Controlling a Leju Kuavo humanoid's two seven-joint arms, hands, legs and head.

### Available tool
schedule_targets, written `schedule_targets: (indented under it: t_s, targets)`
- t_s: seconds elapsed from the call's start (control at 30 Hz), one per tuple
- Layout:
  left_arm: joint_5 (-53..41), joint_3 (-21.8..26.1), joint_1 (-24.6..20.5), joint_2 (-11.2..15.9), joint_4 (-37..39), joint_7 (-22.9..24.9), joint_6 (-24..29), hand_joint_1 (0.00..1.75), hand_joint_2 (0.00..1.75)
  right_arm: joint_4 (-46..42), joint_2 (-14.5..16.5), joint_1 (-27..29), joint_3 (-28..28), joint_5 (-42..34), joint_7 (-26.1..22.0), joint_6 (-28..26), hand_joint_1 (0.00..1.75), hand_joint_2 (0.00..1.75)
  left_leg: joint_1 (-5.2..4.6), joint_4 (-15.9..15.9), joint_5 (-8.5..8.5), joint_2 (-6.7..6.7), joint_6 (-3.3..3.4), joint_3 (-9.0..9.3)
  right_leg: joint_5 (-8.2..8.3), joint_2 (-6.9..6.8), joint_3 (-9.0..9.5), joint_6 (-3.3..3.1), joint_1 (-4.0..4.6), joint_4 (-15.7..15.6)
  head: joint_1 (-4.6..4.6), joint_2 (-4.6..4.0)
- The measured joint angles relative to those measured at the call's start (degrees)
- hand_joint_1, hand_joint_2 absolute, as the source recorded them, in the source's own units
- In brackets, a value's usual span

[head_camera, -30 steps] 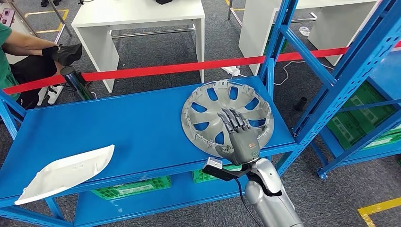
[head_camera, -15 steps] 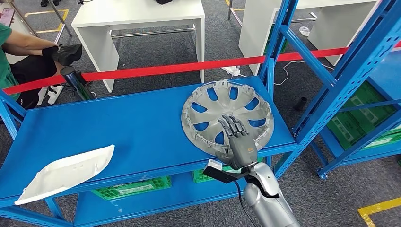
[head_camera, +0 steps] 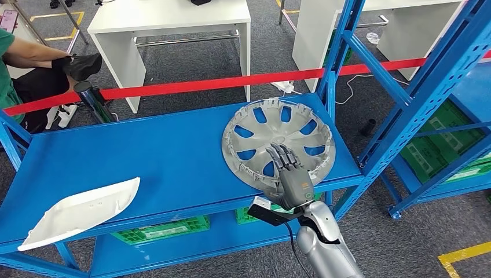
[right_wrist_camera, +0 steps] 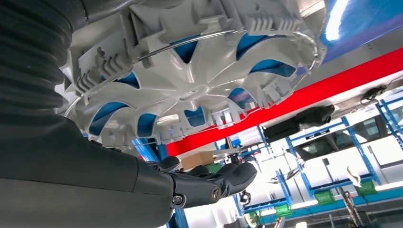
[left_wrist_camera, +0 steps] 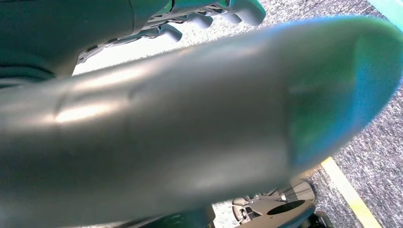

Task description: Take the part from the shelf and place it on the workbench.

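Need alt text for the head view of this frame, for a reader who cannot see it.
The right robot hand reaches over the near edge of a grey wheel cover lying on a blue shelf. A white plastic panel lies at the shelf's front left corner. Behind it runs a red barrier tape, with white tables beyond.

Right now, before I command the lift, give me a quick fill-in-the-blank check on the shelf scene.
1. The grey wheel cover lies on the ____ shelf.
2. The right robot hand reaches over the wheel cover's ____ edge, the one toward the robot.
3. The white panel lies at the shelf's front ____ corner.
4. A ____ barrier tape runs behind the shelf.

Missing words: blue; near; left; red
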Motion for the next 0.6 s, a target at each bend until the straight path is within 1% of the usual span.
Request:
schedule_targets:
  t_s: [0.1, 0.27, 0.6]
  targets:
    - [0.13, 0.00, 0.24, 0.16, 0.01, -0.26, 0.07, 0.00, 0.00, -0.15, 0.33, 0.10, 0.00, -0.78, -0.44, 0.08, 0.00, 1.75, 0.00, 0.00, 0.00, 0.00, 0.00, 0.00, 0.00, 0.00, 0.00, 0.00, 0.00, 0.00, 0.01, 0.00]
    - [0.39, 0.00, 0.34, 0.39, -0.01, -0.35, 0.16, 0.00, 0.00, -2.64, 0.91, 0.79, 0.00, -5.48, -2.81, 0.61, 0.00, 1.75, 0.00, 0.00, 0.00, 0.00, 0.00, 0.00, 0.00, 0.00, 0.00, 0.00, 0.00, 0.00, 0.01, 0.00]
    - [0.69, 0.02, 0.58, 0.68, 0.01, -0.35, 0.58, 0.00, 0.00, -7.30, 1.46, 1.51, 0.00, -7.28, -3.22, 1.81, 0.00, 1.75, 0.00, 0.00, 0.00, 0.00, 0.00, 0.00, -0.01, 0.00, 0.00, 0.00, 0.00, 0.00, 0.00, 0.00]
